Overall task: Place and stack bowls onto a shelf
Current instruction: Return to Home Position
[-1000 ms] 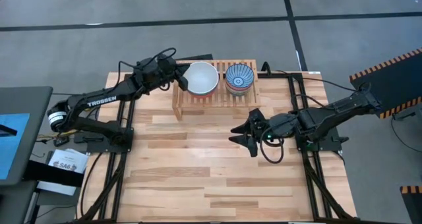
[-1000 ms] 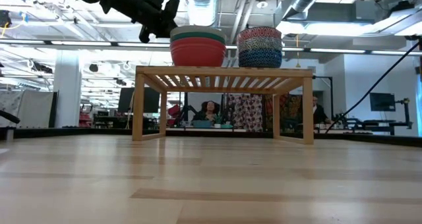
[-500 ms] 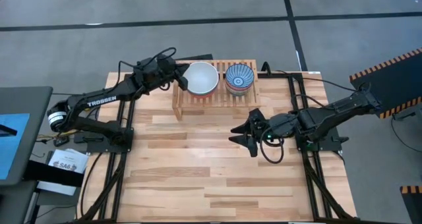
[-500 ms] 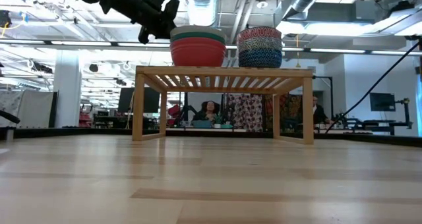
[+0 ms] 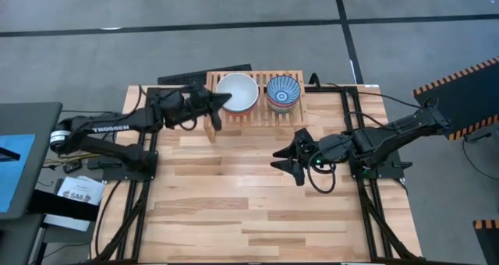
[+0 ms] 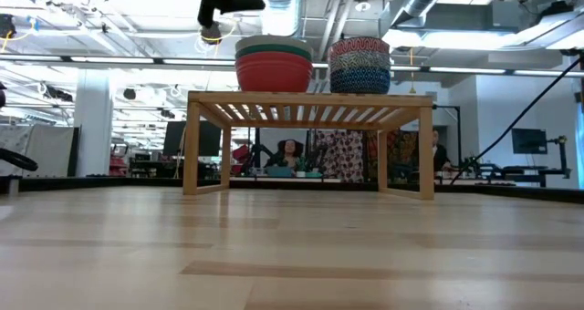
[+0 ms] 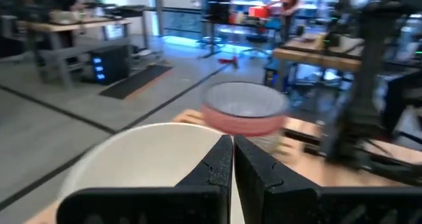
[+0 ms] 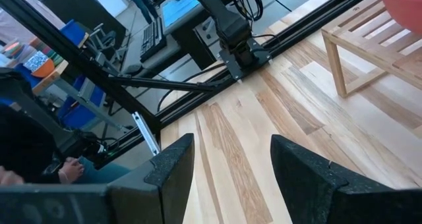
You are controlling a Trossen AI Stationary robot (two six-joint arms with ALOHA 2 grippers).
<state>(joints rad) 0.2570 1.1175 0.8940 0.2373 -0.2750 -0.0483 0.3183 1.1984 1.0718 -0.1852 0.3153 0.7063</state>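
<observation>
Bowls stand in two stacks on the shelf (image 5: 251, 118), which sits at the 12 o'clock edge of the tabletop (image 5: 234, 214). Seen from above, the stack on the 9 o'clock side has the white bowl (image 5: 239, 91) on top. The low view shows a teal green bowl (image 6: 274, 49) under it and the red bowl (image 6: 274, 74) at the bottom, resting on the slats. The stack on the 3 o'clock side has the blue-and-white striped bowl (image 5: 283, 92) on top. From the side, this stack shows a pink-red pattern above and a dark blue pattern below. The two stacks are just beside each other.

The left hand (image 5: 224, 100) is at 9 o'clock of the white bowl, just over its rim and higher than the stack. In the left wrist view its two fingers (image 7: 221, 161) are pressed together with nothing between them, and they point across the white bowl to the other stack.

The right hand (image 5: 281, 160) waits over the middle of the tabletop, a little to the 3 o'clock side and well apart from the shelf. It points to 9 o'clock. Its fingers (image 8: 175, 165) are about half open and hold nothing, with only bare planks between them.
</observation>
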